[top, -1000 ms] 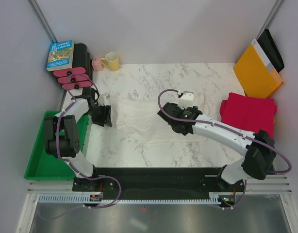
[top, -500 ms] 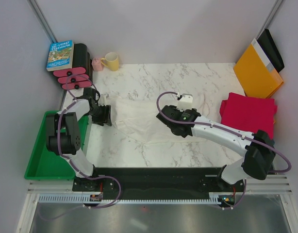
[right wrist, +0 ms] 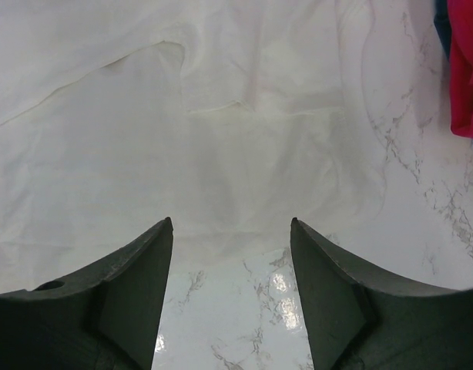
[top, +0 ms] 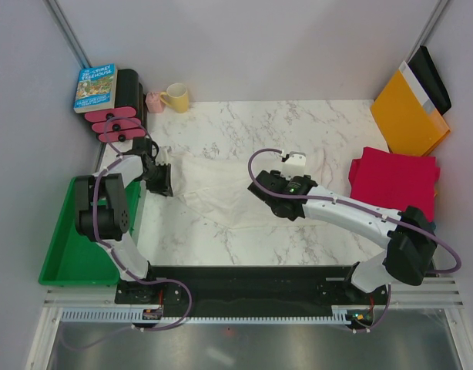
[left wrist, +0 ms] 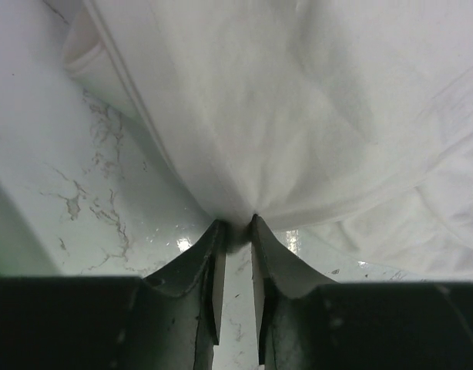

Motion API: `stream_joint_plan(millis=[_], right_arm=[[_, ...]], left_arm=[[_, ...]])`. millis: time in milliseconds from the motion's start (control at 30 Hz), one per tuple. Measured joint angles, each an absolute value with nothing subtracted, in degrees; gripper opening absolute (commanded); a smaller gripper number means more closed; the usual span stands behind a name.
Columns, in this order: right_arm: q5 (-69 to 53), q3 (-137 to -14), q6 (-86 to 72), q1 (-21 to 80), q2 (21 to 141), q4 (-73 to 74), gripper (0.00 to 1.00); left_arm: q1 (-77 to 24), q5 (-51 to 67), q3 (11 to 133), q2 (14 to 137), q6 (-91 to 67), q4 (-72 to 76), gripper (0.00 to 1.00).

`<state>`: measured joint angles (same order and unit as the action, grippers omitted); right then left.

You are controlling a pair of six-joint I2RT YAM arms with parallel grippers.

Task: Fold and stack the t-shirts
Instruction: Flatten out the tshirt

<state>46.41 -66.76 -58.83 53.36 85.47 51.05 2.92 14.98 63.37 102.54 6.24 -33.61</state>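
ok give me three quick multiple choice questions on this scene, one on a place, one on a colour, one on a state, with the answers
1. Where does the folded red t-shirt lie?
A. at the right edge of the table, near the orange envelope
B. in the middle of the table
C. at the far left corner

2. What colour is the bin at the table's left side?
A. blue
B. green
C. grey

3. How is the left gripper set?
A. wide open, touching nothing
B. shut on an edge of the white t-shirt
C. shut on nothing, raised in the air

Answers:
1 A: in the top view the red cloth sits at the right, just nearer than the envelope.
2 B: the bin is plainly green.
3 B: the left wrist view shows white cloth bunched between the fingertips.
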Motion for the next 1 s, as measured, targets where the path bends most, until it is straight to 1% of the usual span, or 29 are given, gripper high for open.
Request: stream_joint_plan(millis=[67, 100, 200, 300, 467, 500, 633, 700, 800, 1000], right_arm=[[46.41, -66.76, -58.96, 53.41, 85.47, 51.07, 0.72], [46.41, -66.76, -59.05, 53.41, 85.47, 51.05, 0.72], [46.44, -66.76, -59.42, 53.41, 85.47, 51.16, 0.74], [46.87, -66.76, -60.77, 53.41, 85.47, 52.05, 0.71], [48.34, -65.52, -66.26, 52.66, 85.45, 55.27, 0.6], [48.23, -64.93, -66.98, 52.03, 85.45, 55.66, 0.56], [46.98, -61.17, -69.1, 44.27, 85.65, 56.14, 0.48], [46.48, -60.6, -68.66, 40.12, 86.59, 55.75, 0.47], [46.09, -61.54, -66.81, 36.34, 89.43, 54.28, 0.48], [44.97, -68.88, -60.62, 31.81, 99.94, 50.54, 0.48]], left_arm=[[2.92, 14.98, 63.37, 102.59, 6.24, -33.41, 0.21], [2.92, 14.98, 63.35, 102.63, 6.24, -33.26, 0.18], [2.96, 15.0, 63.29, 102.76, 6.22, -32.93, 0.02], [3.38, 15.38, 62.87, 102.74, 6.24, -32.36, 0.02], [3.81, 16.16, 61.21, 101.56, 6.26, -30.59, 0.02], [3.84, 16.29, 60.82, 101.3, 6.26, -30.15, 0.02], [3.99, 16.78, 59.79, 100.53, 6.26, -29.34, 0.02], [4.03, 16.99, 59.57, 100.33, 6.28, -29.36, 0.02], [4.05, 17.1, 59.42, 100.16, 6.28, -29.41, 0.02], [4.05, 17.72, 58.87, 99.7, 6.31, -30.04, 0.02]])
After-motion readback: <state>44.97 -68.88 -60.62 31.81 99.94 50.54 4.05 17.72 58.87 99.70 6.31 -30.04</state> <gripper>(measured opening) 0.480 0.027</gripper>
